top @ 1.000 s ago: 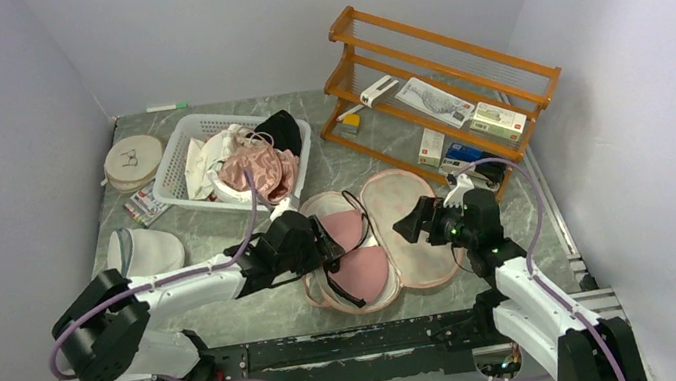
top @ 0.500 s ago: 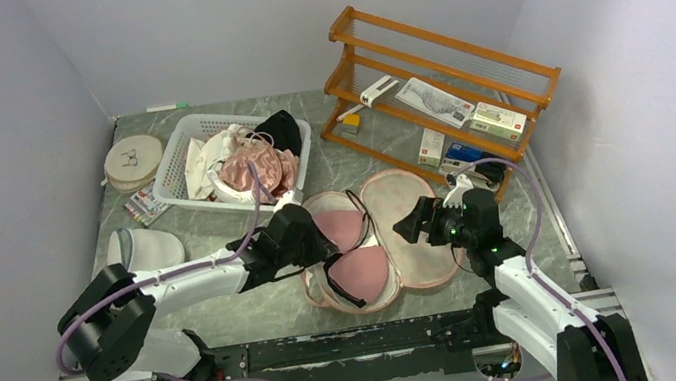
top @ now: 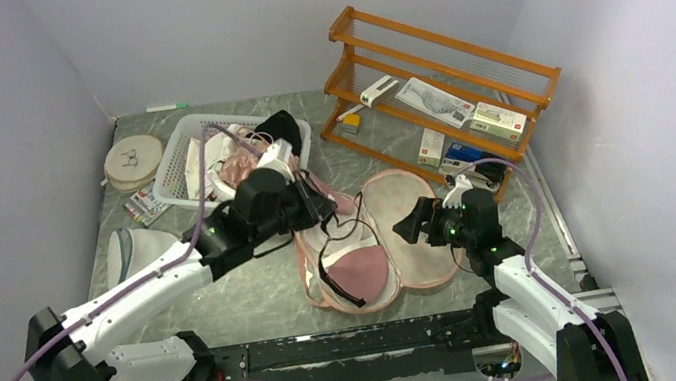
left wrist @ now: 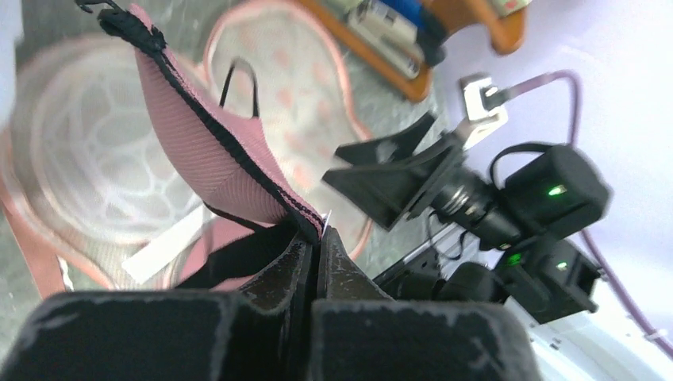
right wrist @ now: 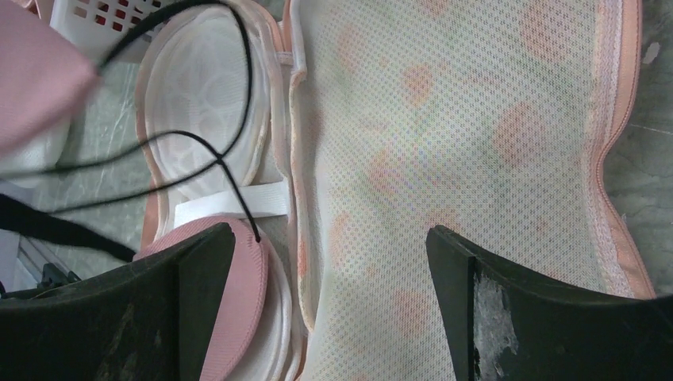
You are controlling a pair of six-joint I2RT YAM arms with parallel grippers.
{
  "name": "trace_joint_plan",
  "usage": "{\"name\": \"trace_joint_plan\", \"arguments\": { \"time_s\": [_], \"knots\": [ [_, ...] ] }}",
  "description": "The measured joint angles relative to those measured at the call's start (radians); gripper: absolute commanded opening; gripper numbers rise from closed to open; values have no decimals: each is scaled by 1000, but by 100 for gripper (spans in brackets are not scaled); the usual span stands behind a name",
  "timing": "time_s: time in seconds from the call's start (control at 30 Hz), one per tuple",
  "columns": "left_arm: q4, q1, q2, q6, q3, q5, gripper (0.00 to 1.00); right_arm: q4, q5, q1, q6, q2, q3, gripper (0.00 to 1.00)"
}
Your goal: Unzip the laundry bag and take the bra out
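Note:
The laundry bag [top: 417, 239] lies unzipped and spread flat, its printed mesh lid [right wrist: 444, 135] to the right. My left gripper [top: 315, 210] is raised over the bag's far left end. It is shut [left wrist: 318, 232] on the black-trimmed edge of the dusty pink bra [left wrist: 206, 159]. One cup hangs up from that grip. The other cup [top: 364, 269] still rests in the bag's near left half, black straps [right wrist: 198, 151] trailing between them. My right gripper [top: 410, 223] hovers open [right wrist: 333, 270] low over the lid, touching nothing.
A white basket [top: 170, 165] with a shiny pink garment [top: 240, 168] and other clothes stands just behind the left gripper. A white mesh dome bag [top: 146, 250] lies at the left. A wooden rack [top: 444, 84] with boxes fills the back right.
The left gripper closed on the bra's edge, then rose and drew back toward the basket, pulling one cup out of the bag. The right arm stayed still.

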Motion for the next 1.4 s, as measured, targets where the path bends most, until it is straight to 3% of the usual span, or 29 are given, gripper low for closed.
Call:
{"name": "trace_joint_plan", "arguments": {
  "time_s": [0.3,0.5,0.6,0.77,0.9,1.17,1.3,1.4],
  "knots": [
    [-272,71,38,253,545,-92,7,0,0,1,0,0,0,92],
    [-337,94,114,451,923,-188,7,1,0,2,0,0,0,92],
    [-325,97,130,532,1011,-260,7,0,0,4,0,0,0,92],
    [-291,126,138,597,995,-325,7,1,0,6,0,0,0,92],
    [-248,206,132,569,819,-294,7,1,0,6,0,0,0,92],
    [-225,564,203,374,458,2,7,1,0,10,0,2,0,92],
    [-238,738,266,323,429,163,7,1,0,13,0,5,0,92],
    [-264,829,292,313,499,246,7,1,0,14,0,5,0,92]
  ]
}}
